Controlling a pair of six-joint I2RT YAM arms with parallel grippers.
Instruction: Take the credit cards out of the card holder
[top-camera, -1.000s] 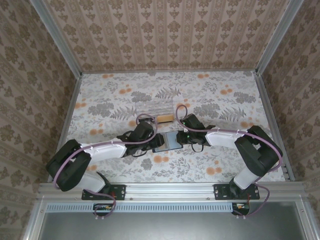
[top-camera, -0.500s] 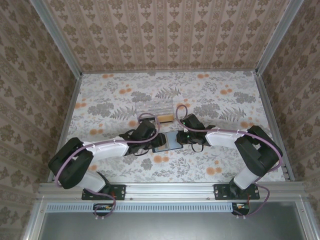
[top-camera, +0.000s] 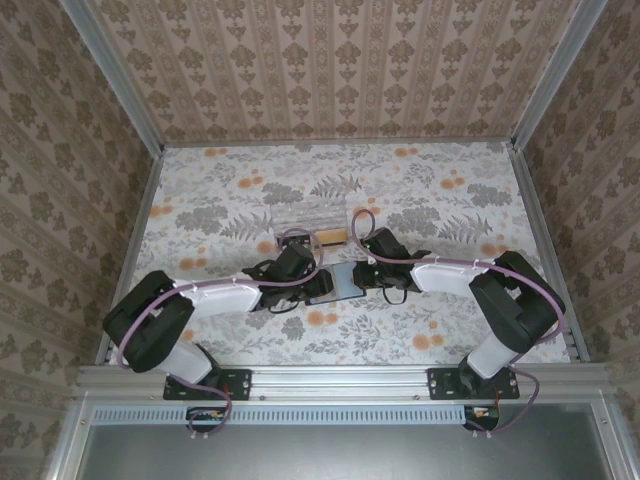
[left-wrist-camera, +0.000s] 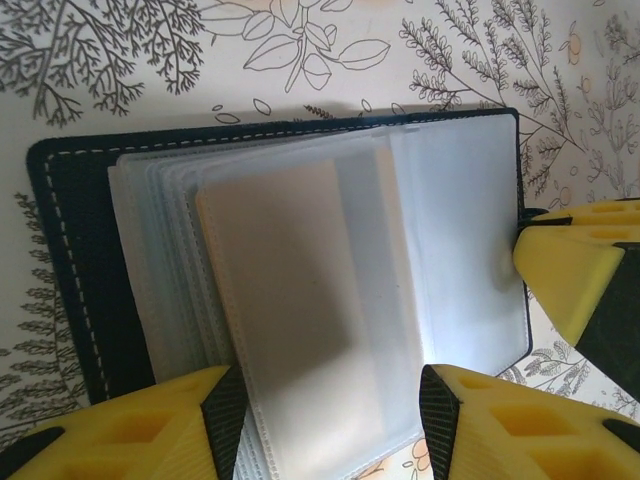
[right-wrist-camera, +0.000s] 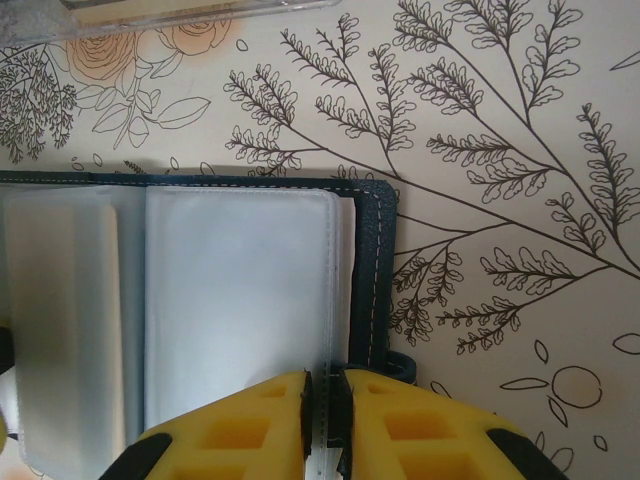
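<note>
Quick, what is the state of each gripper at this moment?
Left gripper: open, jaws astride the clear sleeves of the card holder, nothing clearly gripped.
Right gripper: closed on the card holder, pinching a sleeve edge.

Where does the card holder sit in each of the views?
Top external: card holder near the picture's centre, slightly below it.
Left wrist: card holder lying open across most of the picture.
Right wrist: card holder in the left half, its navy edge near centre.
Shared landmark: the right tool pinching the holder's edge.
</note>
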